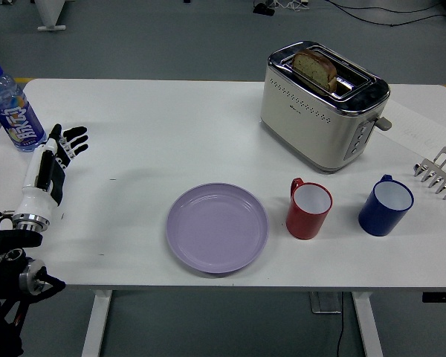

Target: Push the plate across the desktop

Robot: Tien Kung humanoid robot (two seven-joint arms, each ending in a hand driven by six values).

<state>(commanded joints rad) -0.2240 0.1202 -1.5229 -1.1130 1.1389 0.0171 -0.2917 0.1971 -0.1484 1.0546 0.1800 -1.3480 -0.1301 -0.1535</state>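
Note:
A lilac plate (217,227) lies flat on the white table (171,126), near the front edge and a little left of centre. My left hand (56,155) is at the far left of the table, well away from the plate, with its fingers straight and spread, holding nothing. It points away from me, close to a water bottle (13,111). The right arm is out of view.
A red mug (309,209) stands just right of the plate, a blue mug (386,205) further right. A cream toaster (323,104) with bread in it stands at the back right. A metal rack (439,173) is at the right edge.

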